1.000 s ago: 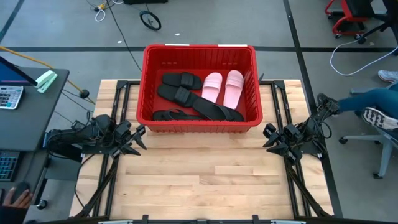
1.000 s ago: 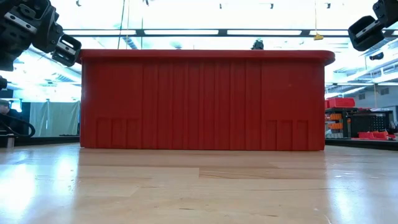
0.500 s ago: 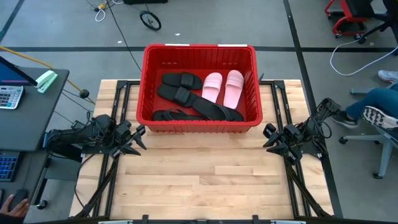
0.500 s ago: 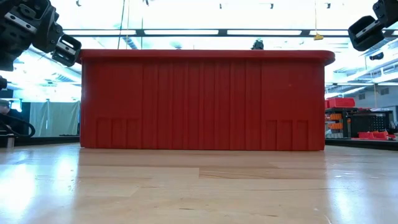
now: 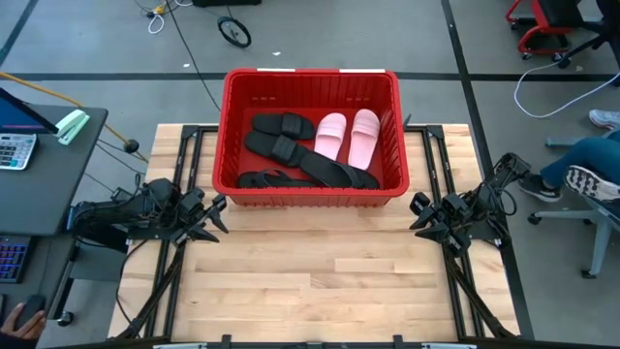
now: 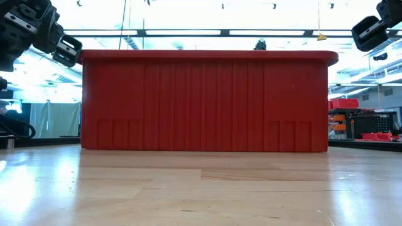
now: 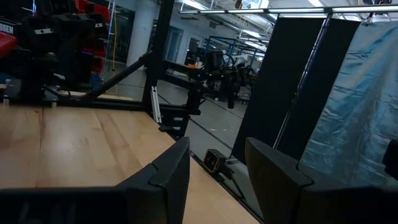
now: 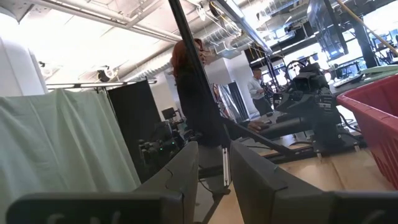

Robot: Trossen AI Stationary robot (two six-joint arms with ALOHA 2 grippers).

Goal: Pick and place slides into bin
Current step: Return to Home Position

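The red bin (image 5: 310,74) stands on the far middle of the table; its near wall (image 6: 204,103) fills the low view. In it lie two pale pink slides (image 5: 349,134), two black broad-strap slides (image 5: 279,136) and thin black flip-flops (image 5: 291,178), all flat on the bin's floor. My left gripper (image 5: 217,216) hovers by the bin's near left corner, open and empty; its fingers show apart in the left wrist view (image 7: 217,180). My right gripper (image 5: 418,215) hovers by the bin's near right corner, open and empty (image 8: 214,171).
Bare wooden table top (image 5: 310,281) lies between the arms and the near edge. A desk with a calculator (image 5: 15,150) stands left of the table. A person's leg and shoe (image 5: 586,174) show at the right, a hand (image 5: 19,315) at the lower left.
Both arms and the slides have kept still. The person's leg at the table's right side has drawn back toward the right.
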